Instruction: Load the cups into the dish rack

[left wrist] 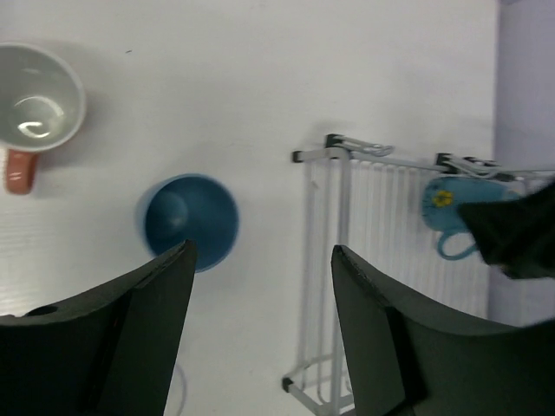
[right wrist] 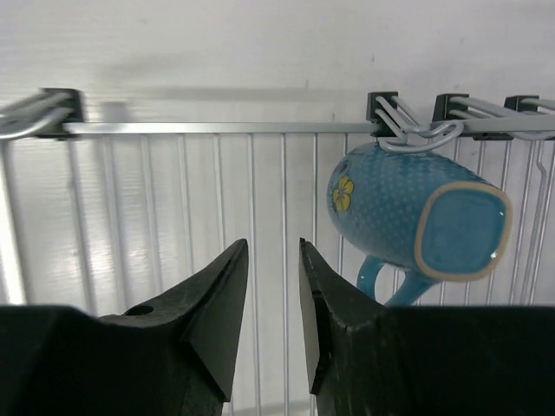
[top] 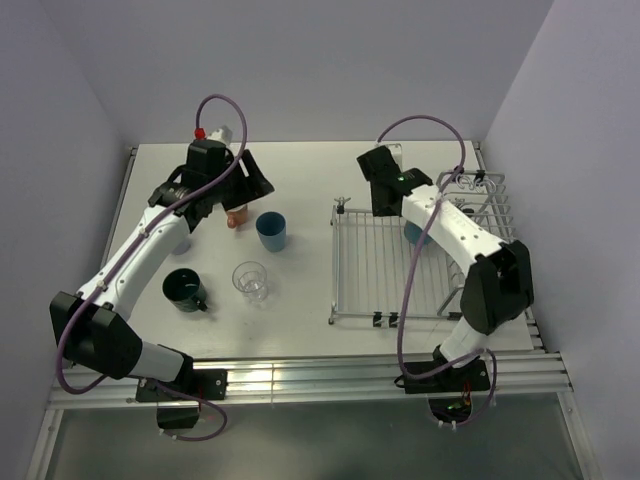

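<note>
Right hand point(right wrist: 270, 260), jaws standing narrowly apart with nothing between them, is hovering low over the bars of the dish rack point(right wrist: 173, 128). Just beyond it and to one side, one light blue mug point(right wrist: 390, 217) is lying on its side inside the rack, close under the hooks of the far rail. Risk 1: the mug is resting on its rounded wall across thin bars, so any brush of this hand against its body or handle is likely to be sending it rolling. Left hand point(left wrist: 262, 251), jaws spread wide and empty, is hanging above the desk point(top: 300, 170) over the blue cup point(left wrist: 191, 221), with the orange mug point(left wrist: 35, 108) standing near. Risk 2: with two cups lying this close, an off-centre descent is likely to be tipping the blue cup or nudging its neighbour. Count, running from the near edge of the desk to the far: one dark green mug point(top: 185, 290) and one clear glass tumbler point(top: 250, 282), both upright and well apart from the rack; one blue cup; one orange mug; one pale shape point(top: 181, 241) under the left forearm, possibly a further cup, though this cannot be told. One cup is sitting in the rack; four are plainly waiting on the desk.
</note>
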Controlling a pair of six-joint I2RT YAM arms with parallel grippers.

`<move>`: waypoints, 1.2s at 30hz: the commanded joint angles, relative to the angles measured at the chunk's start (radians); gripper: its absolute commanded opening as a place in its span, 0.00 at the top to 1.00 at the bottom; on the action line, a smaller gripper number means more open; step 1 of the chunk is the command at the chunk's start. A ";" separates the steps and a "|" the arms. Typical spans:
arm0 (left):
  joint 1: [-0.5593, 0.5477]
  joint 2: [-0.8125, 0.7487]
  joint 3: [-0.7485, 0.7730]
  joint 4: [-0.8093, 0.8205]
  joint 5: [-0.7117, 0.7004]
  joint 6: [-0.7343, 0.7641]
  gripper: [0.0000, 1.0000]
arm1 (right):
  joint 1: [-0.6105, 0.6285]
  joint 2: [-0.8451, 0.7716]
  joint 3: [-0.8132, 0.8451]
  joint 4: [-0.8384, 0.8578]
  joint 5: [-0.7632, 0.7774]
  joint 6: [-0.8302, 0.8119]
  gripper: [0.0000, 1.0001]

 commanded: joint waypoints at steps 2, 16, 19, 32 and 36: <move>-0.024 -0.035 0.007 -0.107 -0.200 0.042 0.32 | 0.021 -0.123 0.025 0.016 -0.057 0.001 0.62; -0.046 0.080 -0.076 -0.115 -0.297 0.036 0.36 | 0.069 -0.208 0.019 0.048 -0.146 0.009 0.60; -0.049 0.122 -0.075 -0.106 -0.300 0.034 0.36 | 0.075 -0.203 0.017 0.045 -0.146 0.011 0.60; -0.058 0.306 -0.085 -0.031 -0.291 0.007 0.49 | 0.076 -0.215 0.000 0.054 -0.149 0.009 0.60; -0.061 0.338 -0.090 -0.018 -0.287 0.007 0.63 | 0.076 -0.217 -0.003 0.051 -0.146 0.008 0.60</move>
